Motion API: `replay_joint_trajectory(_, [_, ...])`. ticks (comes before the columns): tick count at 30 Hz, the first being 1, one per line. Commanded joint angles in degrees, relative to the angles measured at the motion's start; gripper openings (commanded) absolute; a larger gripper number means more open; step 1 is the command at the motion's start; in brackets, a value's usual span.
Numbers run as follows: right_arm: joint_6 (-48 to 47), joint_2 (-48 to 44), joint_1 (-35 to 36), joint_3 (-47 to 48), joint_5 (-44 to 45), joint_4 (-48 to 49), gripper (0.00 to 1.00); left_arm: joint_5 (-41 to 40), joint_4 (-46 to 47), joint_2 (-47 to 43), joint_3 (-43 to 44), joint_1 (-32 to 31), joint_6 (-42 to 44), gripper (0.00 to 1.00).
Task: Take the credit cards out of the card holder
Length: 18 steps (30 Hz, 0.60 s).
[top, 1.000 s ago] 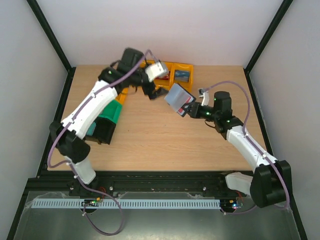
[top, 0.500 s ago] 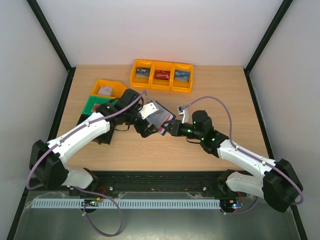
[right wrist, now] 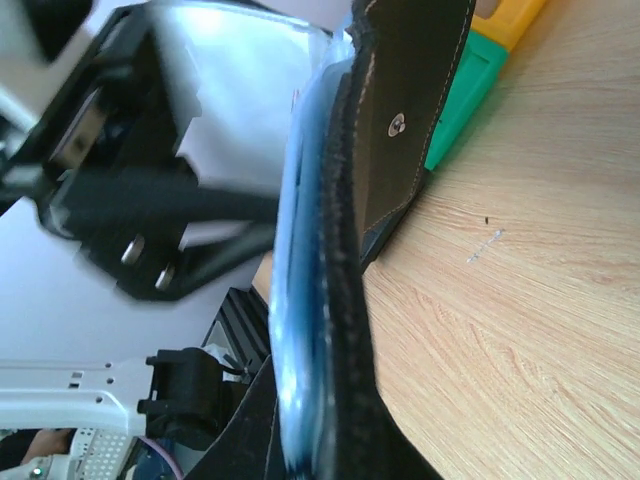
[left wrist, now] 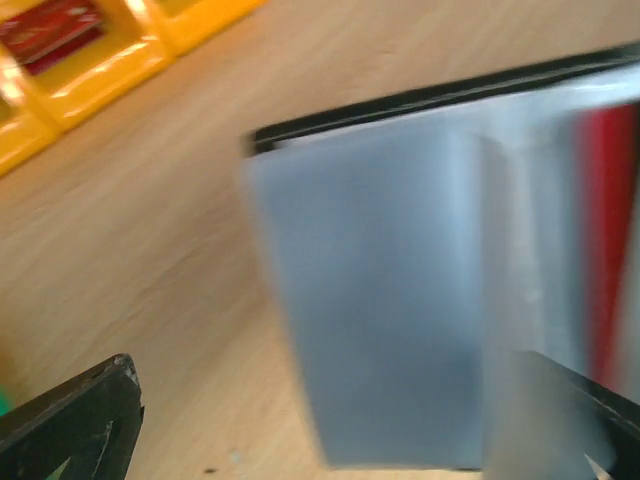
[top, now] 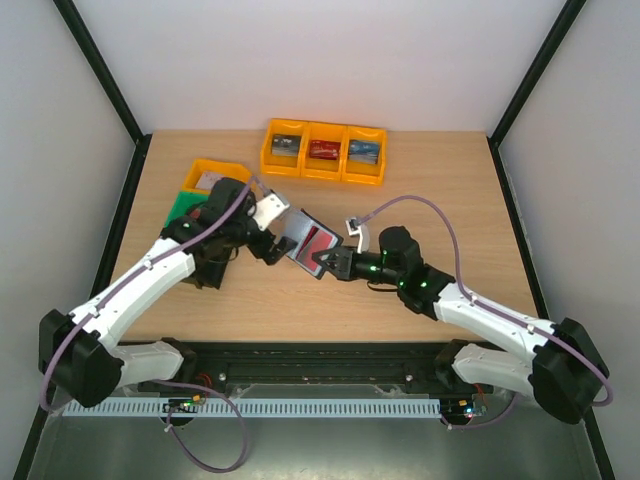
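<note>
Card holder, open, red card in pocket: clamped edgewise in right gripper. Left gripper: jaws wide apart, beside holder.

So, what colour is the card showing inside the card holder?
The card is red, clearest in the top external view.

The card holder has a black leather-like skin, matt and finely grained, with pale stitching along its tab; the snap is shiny metal; the inner pockets are smooth grey-blue clear plastic with a soft sheen; the table is pale matt wood with visible grain; the yellow bins at its 12 o'clock edge are glossy plastic.
</note>
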Motion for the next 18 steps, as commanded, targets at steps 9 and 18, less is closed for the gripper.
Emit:
replay_joint_trajectory(9, [-8.59,-0.78,0.64,8.95,11.03,-18.48,0.02,-0.66,3.49,-5.69,-1.86,19.66,-2.13,0.99])
replay_joint_trajectory(18, [-18.72,7.69,0.62,13.73,-5.68,-13.23,0.01,21.54,-4.4,-6.4,4.48,16.85,-6.93,0.92])
